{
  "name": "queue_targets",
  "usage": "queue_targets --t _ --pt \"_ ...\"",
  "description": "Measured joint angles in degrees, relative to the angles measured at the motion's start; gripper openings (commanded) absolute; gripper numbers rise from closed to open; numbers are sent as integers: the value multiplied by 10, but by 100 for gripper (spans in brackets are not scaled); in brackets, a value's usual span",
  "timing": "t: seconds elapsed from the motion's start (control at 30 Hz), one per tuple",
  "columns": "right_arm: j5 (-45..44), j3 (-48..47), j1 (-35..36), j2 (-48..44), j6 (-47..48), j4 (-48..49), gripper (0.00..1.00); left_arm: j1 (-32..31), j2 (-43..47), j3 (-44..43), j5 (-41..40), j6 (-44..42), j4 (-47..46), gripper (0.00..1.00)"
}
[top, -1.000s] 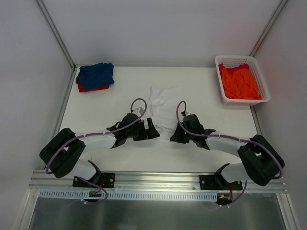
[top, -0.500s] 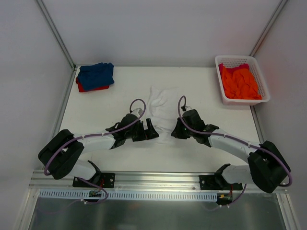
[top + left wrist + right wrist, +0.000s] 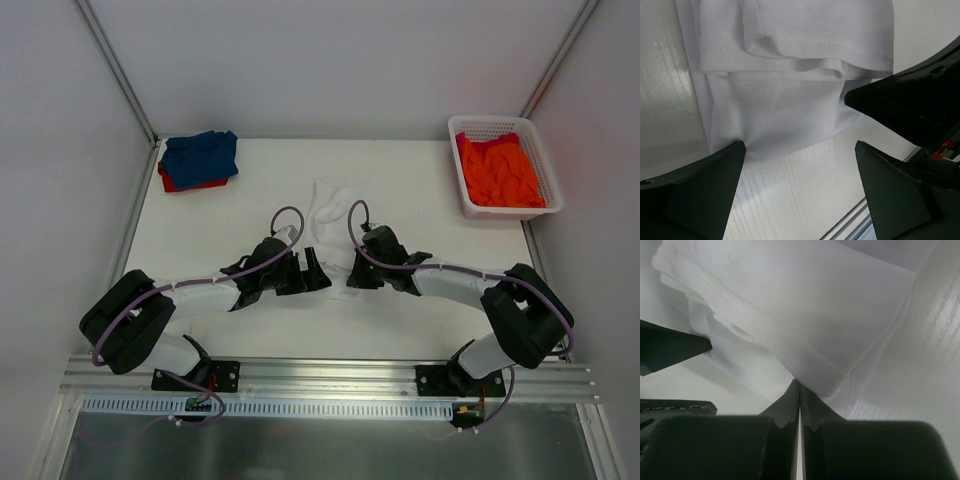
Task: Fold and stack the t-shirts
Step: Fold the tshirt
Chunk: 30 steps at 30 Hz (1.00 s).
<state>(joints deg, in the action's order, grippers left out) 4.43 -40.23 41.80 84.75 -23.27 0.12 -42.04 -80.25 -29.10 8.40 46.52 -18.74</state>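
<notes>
- White t-shirt (image 3: 335, 212): lies partly folded and rumpled at the centre of the table (image 3: 230, 225).
- Left gripper (image 3: 799, 150): jaws spread wide and holding nothing, at 7 o'clock of the tee. One finger (image 3: 715, 180) touches the hem.
- Right gripper (image 3: 800, 386): jaws pressed together at 5 o'clock of the tee. They appear to pinch the folded edge.
- Blue t-shirt (image 3: 200, 155): folded, lying on the red t-shirt (image 3: 185, 185) at the table's 10 o'clock corner.
- Orange t-shirt (image 3: 500, 172): bunched in the white basket (image 3: 505, 122) at 2 o'clock.

overhead view, both wrists near white t-shirt (image 3: 790, 110)
</notes>
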Motion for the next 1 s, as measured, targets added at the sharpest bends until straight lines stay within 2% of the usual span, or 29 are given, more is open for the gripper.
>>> queue_targets --t 0.67,1.0 --pt "7 -86 -3 101 24 18 0 0 0 0 0 0 0 94" --pt "9 -127 -33 107 47 4 0 0 0 1 0 0 0 94"
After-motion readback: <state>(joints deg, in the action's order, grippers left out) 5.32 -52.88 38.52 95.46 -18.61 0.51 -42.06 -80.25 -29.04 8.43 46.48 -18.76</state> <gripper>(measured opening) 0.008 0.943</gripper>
